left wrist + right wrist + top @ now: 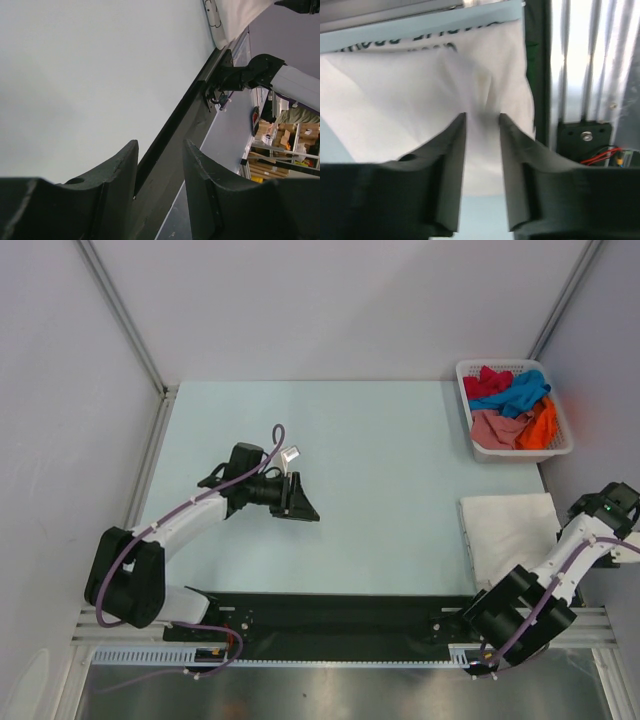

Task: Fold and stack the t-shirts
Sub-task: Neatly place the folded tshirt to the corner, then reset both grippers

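A folded white t-shirt (pixel 510 530) with black print along one edge lies flat at the table's near right. My right gripper (pixel 588 508) hovers at its right edge. In the right wrist view the gripper (pixel 482 117) is open and empty, with the white cloth (pixel 410 95) below its tips. Red (pixel 487 380), blue (pixel 520 392), pink (pixel 492 428) and orange (pixel 543 425) t-shirts lie crumpled in the white basket (pixel 468 368). My left gripper (pixel 303 500) is open and empty above bare table at centre left. In the left wrist view the gripper (pixel 160 145) points toward the near table edge.
The basket stands at the far right corner. A black rail (pixel 330 615) runs along the near edge between the arm bases. The left wrist view shows the folded shirt's corner (pixel 230 20) and the right arm's base (pixel 250 75). Walls enclose the table on three sides.
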`<state>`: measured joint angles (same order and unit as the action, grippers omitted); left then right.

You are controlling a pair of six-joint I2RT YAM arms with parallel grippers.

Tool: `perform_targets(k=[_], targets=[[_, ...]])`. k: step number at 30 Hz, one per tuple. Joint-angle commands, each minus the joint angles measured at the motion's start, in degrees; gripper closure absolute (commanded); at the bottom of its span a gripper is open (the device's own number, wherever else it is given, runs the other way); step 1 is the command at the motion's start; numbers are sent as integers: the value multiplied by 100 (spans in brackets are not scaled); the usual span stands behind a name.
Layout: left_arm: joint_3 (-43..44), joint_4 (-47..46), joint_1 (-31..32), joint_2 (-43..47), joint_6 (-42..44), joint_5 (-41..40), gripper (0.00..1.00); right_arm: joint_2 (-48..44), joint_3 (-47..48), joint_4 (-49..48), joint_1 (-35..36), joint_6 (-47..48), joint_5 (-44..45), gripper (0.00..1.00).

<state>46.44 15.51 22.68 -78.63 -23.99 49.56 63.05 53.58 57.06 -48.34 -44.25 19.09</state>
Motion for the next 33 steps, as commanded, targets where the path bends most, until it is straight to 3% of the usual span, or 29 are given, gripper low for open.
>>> perform_targets(k=[1,3,5,8,11,12,14,15,20,24,26,29,33], targets=[[-56,-171,-44,252,34,168,54,-178,-32,-89,-526,925,139,59],[-82,-188,-53,269,43,168,54,-170,64,-221,-747,1339,-72,45],[-126,-215,-53,287,35,194,54,-48,318,-125,-739,1489,-229,44],[-100,-215,-88,234,26,229,54,-64,599,-195,-65,1437,-266,47],[-56,-206,-105,129,-9,247,54,241,1029,-143,1323,1069,-64,47],[-38,-206,-106,137,-27,238,54,356,1162,-107,2119,833,6,47],[-56,-206,-106,199,-53,134,54,506,1347,-256,2861,699,50,47],[-82,-206,-106,277,-106,89,53,620,1548,-335,3639,559,129,47],[-678,-853,-97,629,-623,-52,50,621,1551,-1518,5762,374,-151,48],[-1618,-2040,-79,1156,-1746,-340,48,437,691,-2627,7125,-126,-845,47],[-2303,-2855,-35,1559,-2126,-491,47,95,-292,-3502,7739,-617,-1179,48],[-3086,-3604,17,1973,-2715,-745,46,-536,-1669,-4602,8294,-900,-1346,47],[-3904,-4160,114,3104,-3233,-1211,45,-1389,-2991,-5265,8612,-1208,-1523,46]])
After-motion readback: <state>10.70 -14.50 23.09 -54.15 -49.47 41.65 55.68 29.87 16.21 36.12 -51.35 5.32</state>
